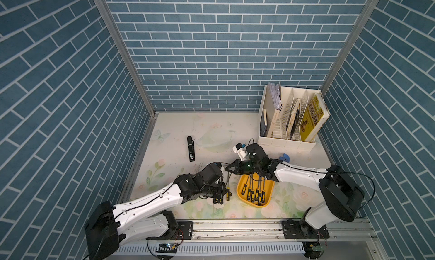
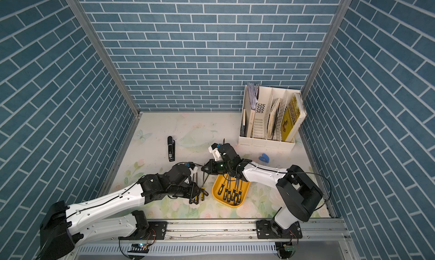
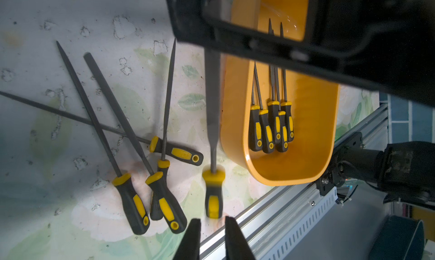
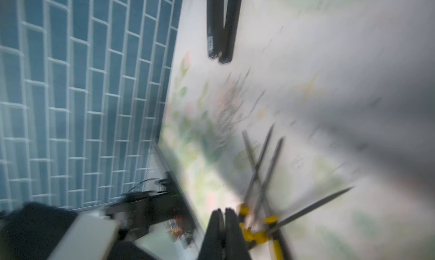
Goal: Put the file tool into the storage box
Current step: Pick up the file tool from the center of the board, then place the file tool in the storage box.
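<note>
The table carries the box near the front rail, with six files already in it, handles toward the rail. The right gripper reaches over the box's far end. Its fingers are pressed together, and judging by the left wrist view they pinch the file high on its blade, though the pinch itself is hidden behind the gripper's frame. The left gripper stands spread and empty, with the file's handle just past its tips. The file is outside the box, just beside its long wall and about parallel to it. It is blurred, while the four loose files beside it are sharp.

The step in hand looks like the carry into the box. A pinch so far from the heavy handle will likely let the file swing, so move slowly and raise the handle clear of the wall before crossing. Lay it alongside the others, handle first, then spread the fingers. The left gripper should back straight off, clear of the handle
</note>
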### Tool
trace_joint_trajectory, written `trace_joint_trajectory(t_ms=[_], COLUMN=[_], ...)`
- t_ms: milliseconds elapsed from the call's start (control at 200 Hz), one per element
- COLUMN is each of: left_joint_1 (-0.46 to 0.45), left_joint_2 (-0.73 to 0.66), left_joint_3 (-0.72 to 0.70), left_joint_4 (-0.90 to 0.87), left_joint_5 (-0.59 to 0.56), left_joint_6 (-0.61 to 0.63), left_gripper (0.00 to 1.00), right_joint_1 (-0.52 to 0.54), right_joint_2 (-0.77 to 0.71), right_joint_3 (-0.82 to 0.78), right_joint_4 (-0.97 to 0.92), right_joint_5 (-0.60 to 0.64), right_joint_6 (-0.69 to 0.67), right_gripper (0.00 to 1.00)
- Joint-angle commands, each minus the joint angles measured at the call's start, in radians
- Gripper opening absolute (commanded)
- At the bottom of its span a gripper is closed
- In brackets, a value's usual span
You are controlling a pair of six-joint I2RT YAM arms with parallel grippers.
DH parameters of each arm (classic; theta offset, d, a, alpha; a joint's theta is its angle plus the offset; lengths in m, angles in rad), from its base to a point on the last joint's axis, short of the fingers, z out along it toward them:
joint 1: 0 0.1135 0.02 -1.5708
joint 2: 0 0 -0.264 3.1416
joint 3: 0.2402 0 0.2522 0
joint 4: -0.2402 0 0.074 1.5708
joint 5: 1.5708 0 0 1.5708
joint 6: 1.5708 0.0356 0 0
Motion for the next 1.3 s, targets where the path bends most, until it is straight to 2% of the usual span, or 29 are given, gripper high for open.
trace_joint_trajectory(t_ms=[0,55,100,125,290,445,775,1295], left_joint_1=[-0.004,-0.003,-0.003,-0.003,-0.001,0.0,0.0,0.0], left_joint_2=[-0.03,-0.042,-0.053,-0.056,-0.082,-0.085,-0.096,-0.086], left_joint_3=[0.024,0.029,0.033,0.037,0.052,0.047,0.038,0.02], left_joint_4=[-0.02,-0.032,-0.043,-0.049,-0.083,-0.081,-0.101,-0.092], left_joint_5=[-0.046,-0.058,-0.067,-0.071,-0.1,-0.114,-0.138,-0.146], left_joint_6=[-0.006,-0.015,-0.021,-0.022,-0.03,-0.035,-0.049,-0.06], left_gripper=[0.71,0.84,0.91,1.0,1.0,1.0,1.0,1.0], right_joint_1=[-0.007,-0.037,-0.076,-0.103,-0.307,-0.423,-0.423,-0.312], right_joint_2=[-0.045,-0.095,-0.143,-0.176,-0.36,-0.372,-0.29,-0.208], right_joint_3=[-0.008,-0.045,-0.077,-0.093,-0.148,-0.195,-0.322,-0.355], right_joint_4=[-0.075,-0.099,-0.114,-0.128,-0.23,-0.197,0.008,0.089], right_joint_5=[0.041,0.051,0.055,0.054,0.031,-0.016,-0.033,0.04], right_joint_6=[-0.027,-0.022,-0.017,-0.017,-0.029,-0.006,0.105,0.143], right_gripper=[0.0,0.0,0.0,0.0,0.0,0.0,0.0,0.0])
